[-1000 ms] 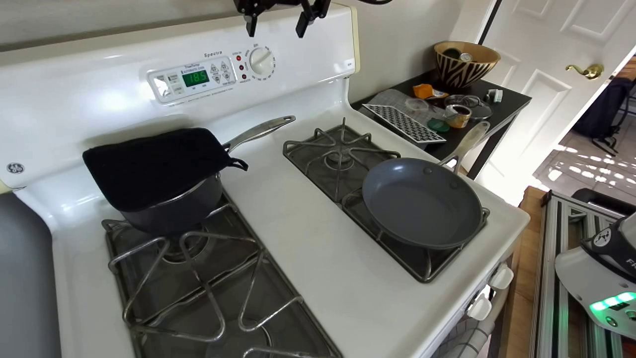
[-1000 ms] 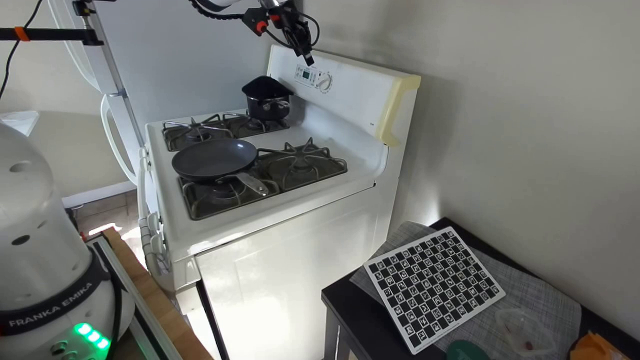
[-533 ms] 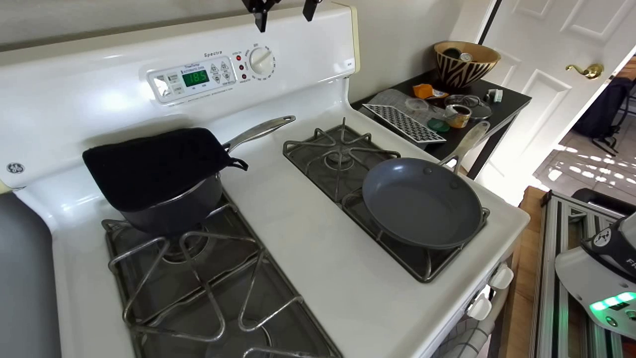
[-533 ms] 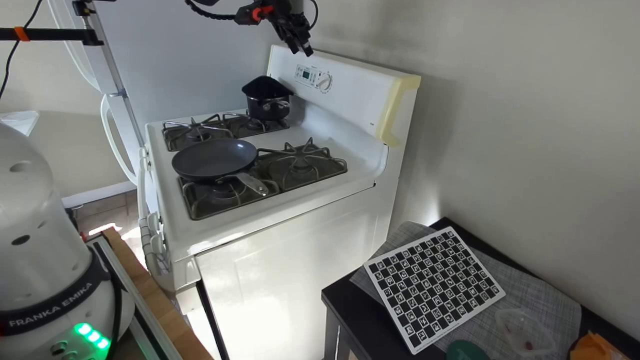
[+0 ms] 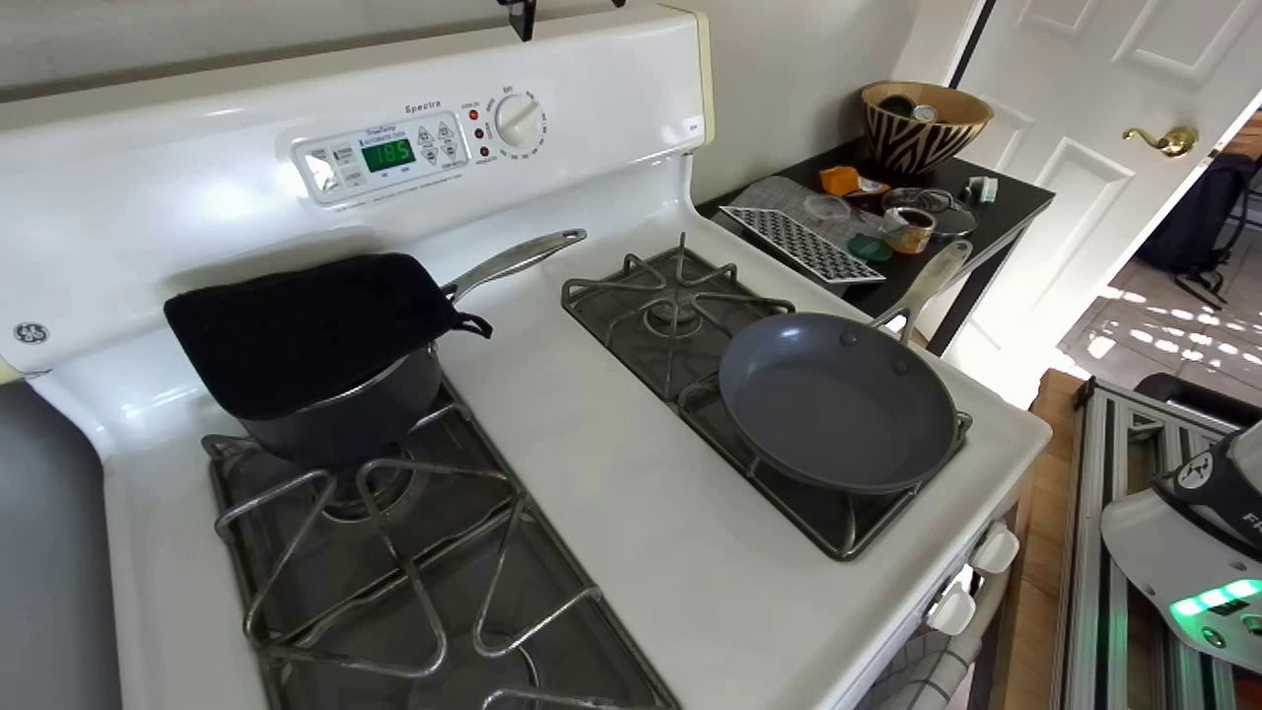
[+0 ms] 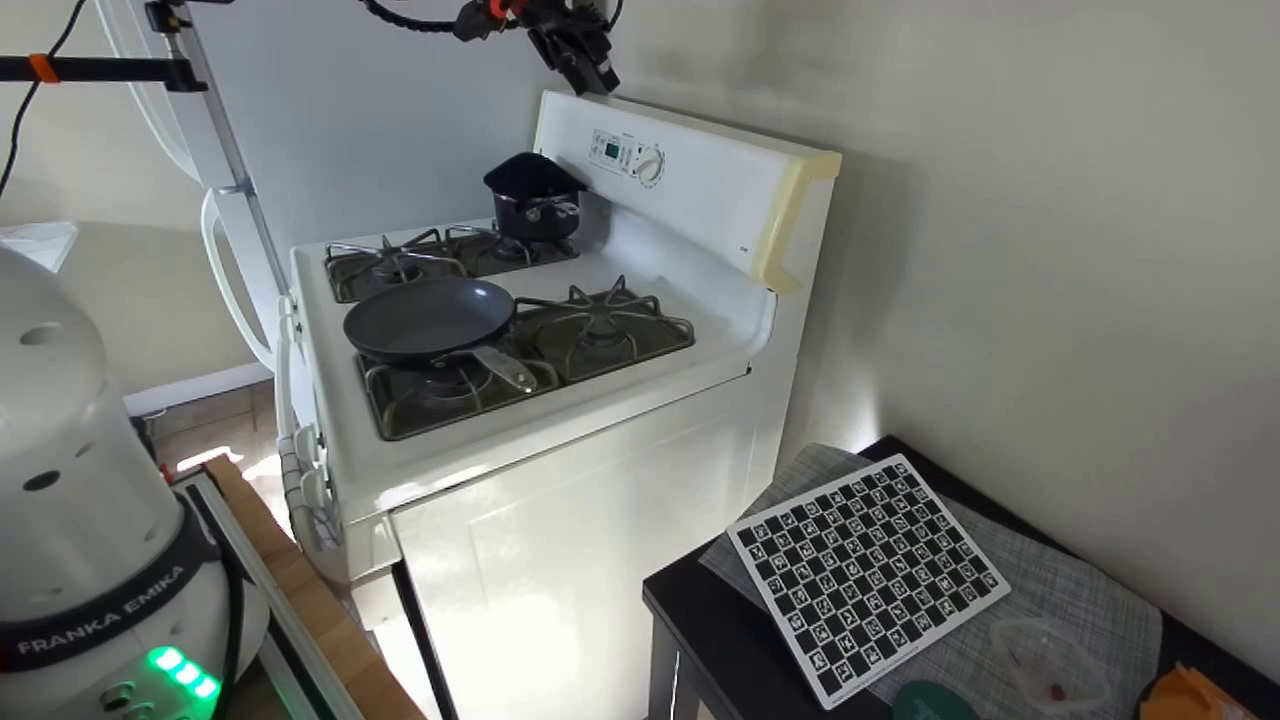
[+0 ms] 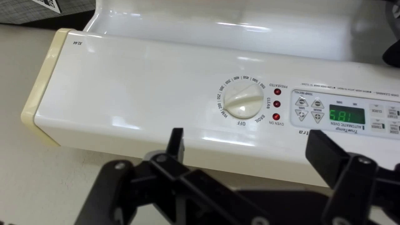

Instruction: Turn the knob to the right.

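Note:
The knob [image 7: 243, 99] is a white dial on the stove's back panel, ringed by printed marks. It shows in both exterior views [image 5: 520, 121] [image 6: 649, 164]. In the wrist view, which stands upside down, its ridge slants, with the pointed end near the 200 and WM marks. My gripper [image 7: 246, 131] is open and empty, its fingers wide apart. It is above the top edge of the panel, apart from the knob. In an exterior view only the fingertips [image 5: 570, 10] show at the top edge; the gripper [image 6: 598, 84] also shows high over the panel.
A green-lit display [image 7: 347, 114] sits beside the knob. A pot [image 5: 345, 404] with a black cloth [image 5: 306, 325] over it stands on a back burner. A grey pan [image 5: 838, 399] stands on a front burner. A wall [image 6: 1000, 250] is behind the stove.
My gripper has moved up and back from the knob; in an exterior view it has mostly left the top of the picture. It stays open. The knob looks unchanged.

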